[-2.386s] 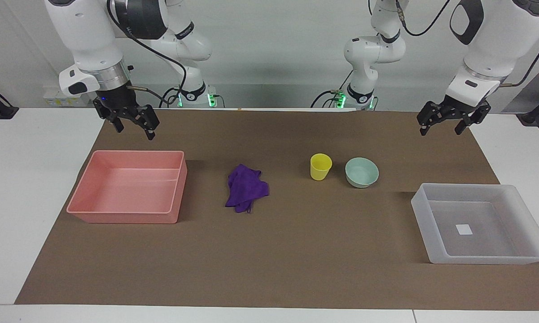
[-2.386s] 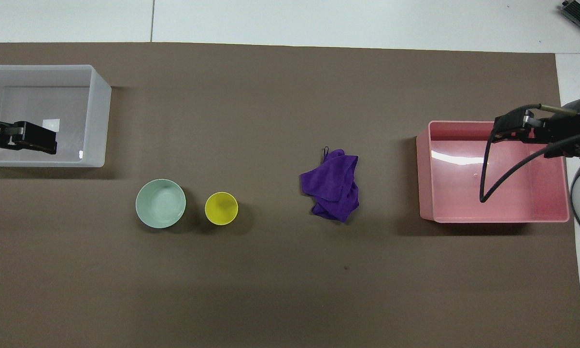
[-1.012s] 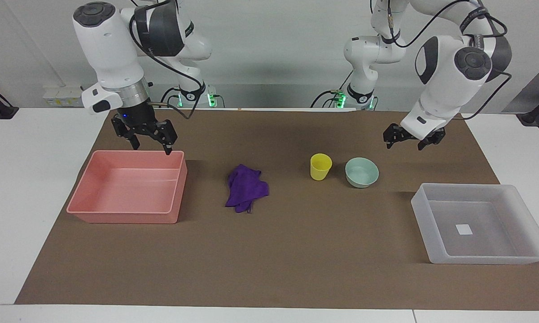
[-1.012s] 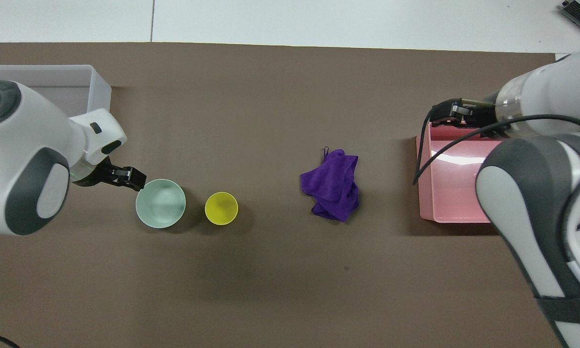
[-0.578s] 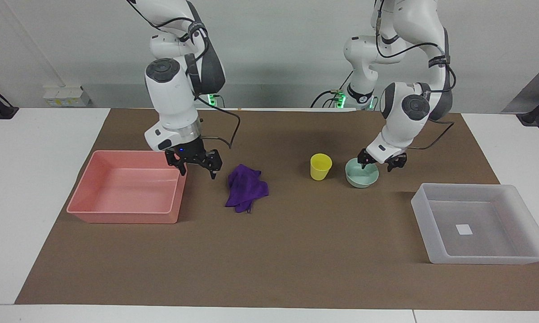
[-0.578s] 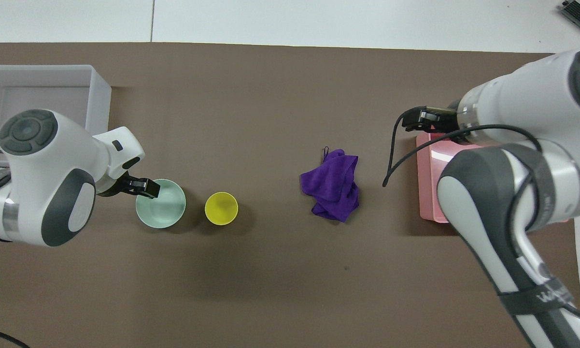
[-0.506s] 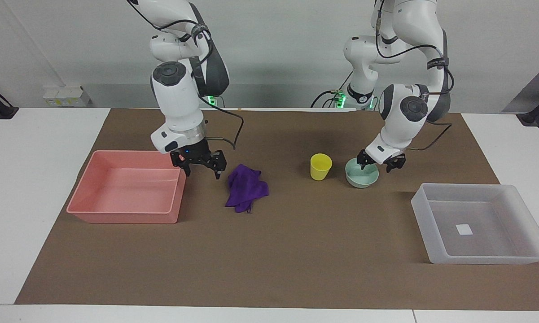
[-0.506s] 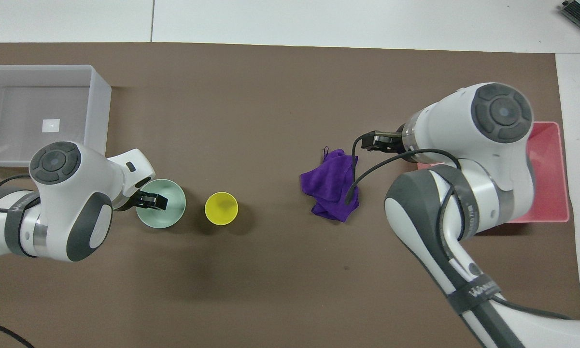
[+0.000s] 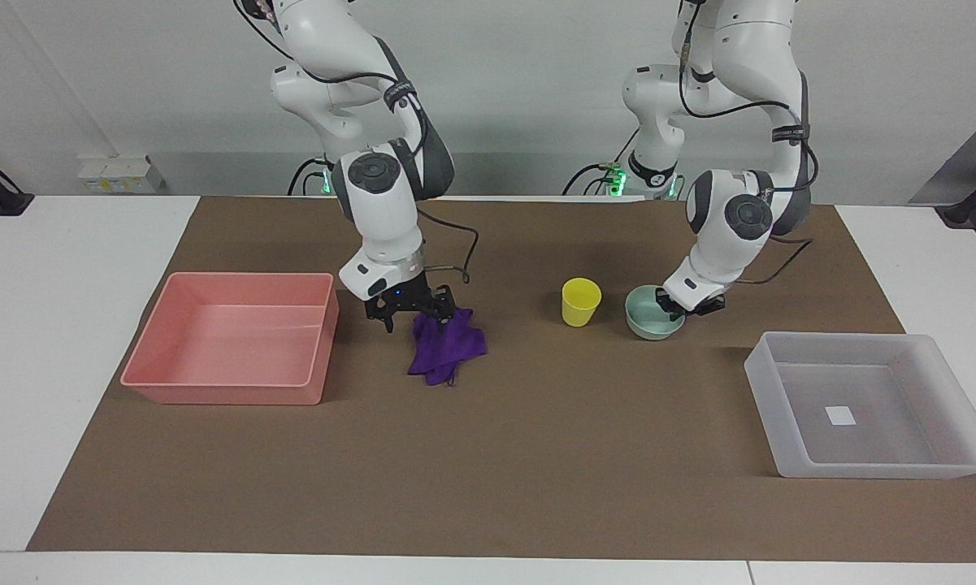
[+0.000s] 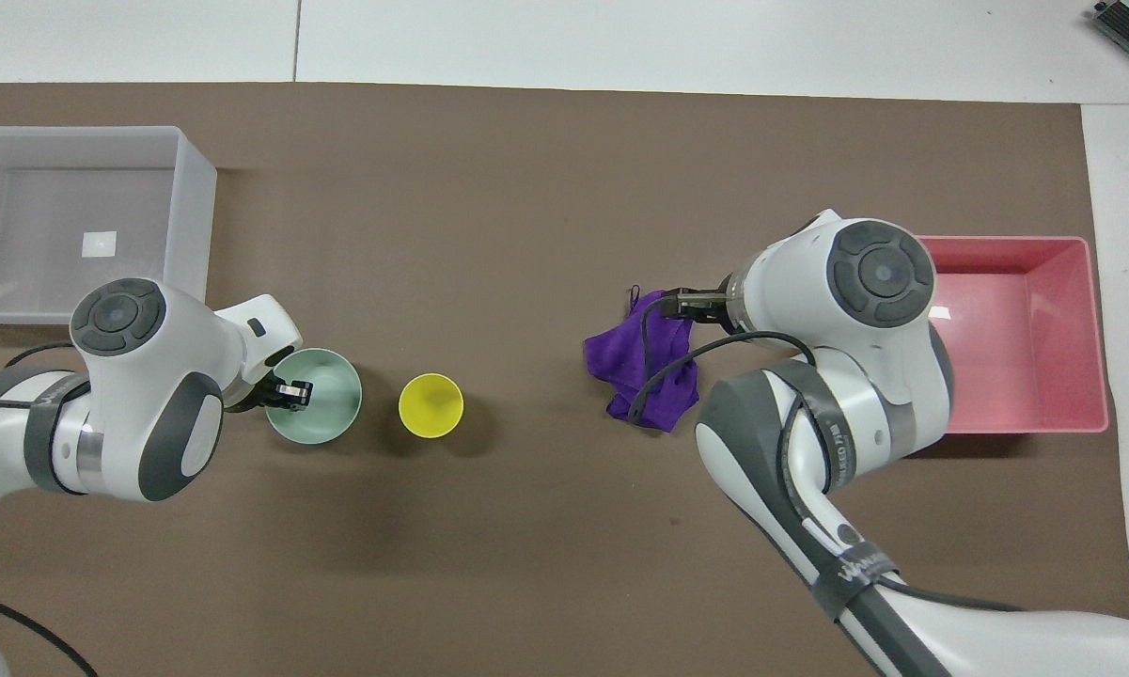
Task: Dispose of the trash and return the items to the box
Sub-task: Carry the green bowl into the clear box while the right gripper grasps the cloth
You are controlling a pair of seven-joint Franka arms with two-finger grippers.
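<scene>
The purple cloth (image 9: 447,345) lies crumpled on the brown mat between the pink tray and the yellow cup (image 9: 580,302). My right gripper (image 9: 417,315) is open and low over the cloth's edge nearest the pink tray; it also shows in the overhead view (image 10: 682,305) over the cloth (image 10: 639,362). The mint-green bowl (image 9: 648,321) stands beside the cup, toward the left arm's end. My left gripper (image 9: 686,305) is down at the bowl's rim on the side away from the cup, as the overhead view (image 10: 287,391) shows. The translucent box (image 9: 861,463) stands empty at the left arm's end.
The pink tray (image 9: 227,390) stands empty at the right arm's end, close beside the cloth. The brown mat (image 9: 536,471) covers the table's middle. The cup (image 10: 431,405) and bowl (image 10: 324,414) stand a small gap apart.
My right gripper has moved from the pink tray's corner to the cloth and come lower. My left gripper has dropped from high up beside the bowl onto its rim. Cloth, cup and bowl have not moved.
</scene>
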